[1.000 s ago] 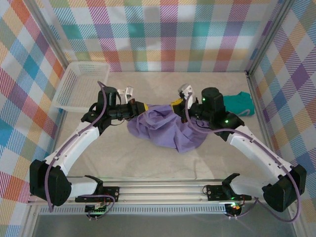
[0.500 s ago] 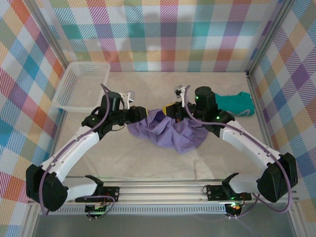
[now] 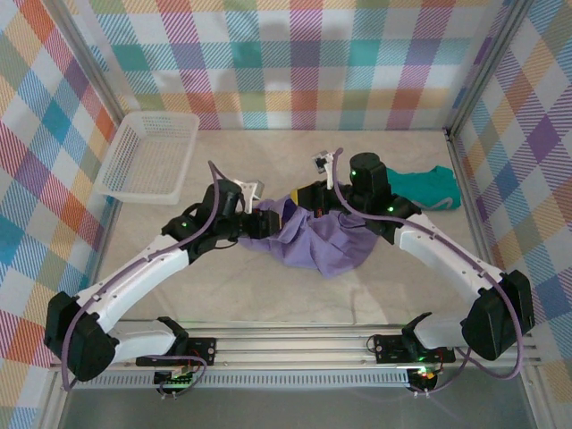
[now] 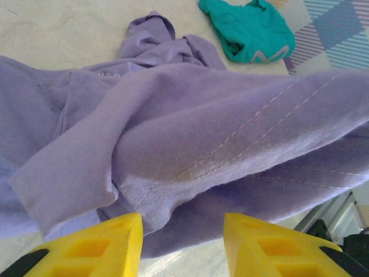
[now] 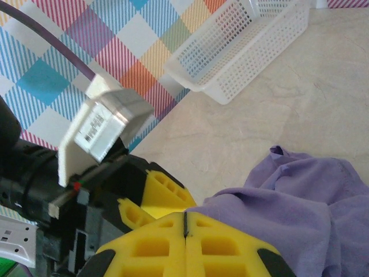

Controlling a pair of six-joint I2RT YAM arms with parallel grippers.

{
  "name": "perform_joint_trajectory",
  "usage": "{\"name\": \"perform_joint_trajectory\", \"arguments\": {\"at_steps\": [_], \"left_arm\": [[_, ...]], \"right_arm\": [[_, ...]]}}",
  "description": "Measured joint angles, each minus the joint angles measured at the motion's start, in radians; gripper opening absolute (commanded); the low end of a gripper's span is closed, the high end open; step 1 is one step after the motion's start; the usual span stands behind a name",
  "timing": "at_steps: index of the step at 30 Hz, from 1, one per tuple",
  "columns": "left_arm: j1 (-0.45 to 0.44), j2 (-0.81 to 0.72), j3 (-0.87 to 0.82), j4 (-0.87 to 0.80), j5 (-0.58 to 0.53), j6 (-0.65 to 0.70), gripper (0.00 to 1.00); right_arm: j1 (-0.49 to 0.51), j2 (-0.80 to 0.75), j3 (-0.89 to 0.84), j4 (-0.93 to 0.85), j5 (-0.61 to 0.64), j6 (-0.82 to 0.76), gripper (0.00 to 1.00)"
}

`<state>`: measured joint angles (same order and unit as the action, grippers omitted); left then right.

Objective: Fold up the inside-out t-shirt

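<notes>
**Left gripper apart; right gripper closed at the inside-out t-shirt**

Item 1, left gripper. Yellow fingers stand apart with a clear gap between them and nothing clamped. A rolled fold of lavender cloth lies just beyond the tips, its stitched seam turned outward. Seen from above, this gripper sits low at the shirt's left edge.

Item 2, right gripper. Yellow fingers are pressed together along a thin line. Lavender cloth runs right up to the tips and appears pinched there. Seen from above, this gripper meets the shirt's far edge.

Item 3, inside-out t-shirt. Lies bunched and crumpled in one heap near the middle of the counter, between the two grippers.

Item 4, teal-green garment. Crumpled on the counter to the right of the shirt, near the right wall and apart from the lavender cloth.

Item 5, white mesh basket. Stands at the far left corner, well apart from the shirt.

Item 6, plaid walls. Enclose the counter on three sides.
</notes>
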<state>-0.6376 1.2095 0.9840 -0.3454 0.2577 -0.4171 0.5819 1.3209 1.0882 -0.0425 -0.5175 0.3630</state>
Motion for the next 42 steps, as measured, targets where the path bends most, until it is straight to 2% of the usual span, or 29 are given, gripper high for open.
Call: {"name": "perform_joint_trajectory", "arguments": {"at_steps": [13,16,18,21,22,23,26,29,33,36,39,42], "left_arm": [[-0.025,0.164,0.074,0.0,-0.134,0.039,0.5],[-0.025,0.187,0.091,0.0,-0.152,0.052,0.48],[-0.025,0.196,0.094,0.0,-0.16,0.064,0.4],[-0.025,0.201,0.094,-0.002,-0.171,0.087,0.13],[-0.025,0.2,0.094,-0.001,-0.171,0.091,0.07],[-0.025,0.196,0.094,0.0,-0.169,0.097,0.04],[-0.019,0.157,0.09,0.005,-0.123,0.09,0.0],[0.013,0.065,0.068,0.05,-0.012,0.043,0.0],[0.107,-0.05,0.023,0.168,0.175,-0.077,0.0],[0.166,-0.079,-0.014,0.232,0.281,-0.157,0.0],[0.188,-0.08,-0.037,0.223,0.329,-0.185,0.0],[0.19,-0.08,-0.037,0.165,0.313,-0.169,0.0]], "right_arm": [[0.0,0.01,0.0,0.0,0.0,0.004,0.0],[0.0,0.01,0.0,0.0,0.0,0.003,0.0],[0.0,0.01,0.0,-0.003,0.005,0.002,0.0],[0.0,0.01,0.002,-0.023,0.032,-0.012,0.0],[0.0,0.01,0.005,-0.039,0.049,-0.023,0.0],[0.0,0.01,0.008,-0.056,0.067,-0.036,0.0],[0.0,0.009,0.015,-0.094,0.124,-0.085,0.0],[0.0,0.003,0.015,-0.12,0.165,-0.142,0.0],[0.0,-0.02,0.015,-0.15,0.212,-0.212,0.0],[0.002,-0.034,0.015,-0.163,0.235,-0.248,0.0],[0.004,-0.039,0.015,-0.17,0.248,-0.267,0.0],[0.004,-0.04,0.013,-0.179,0.245,-0.275,0.0]]}}
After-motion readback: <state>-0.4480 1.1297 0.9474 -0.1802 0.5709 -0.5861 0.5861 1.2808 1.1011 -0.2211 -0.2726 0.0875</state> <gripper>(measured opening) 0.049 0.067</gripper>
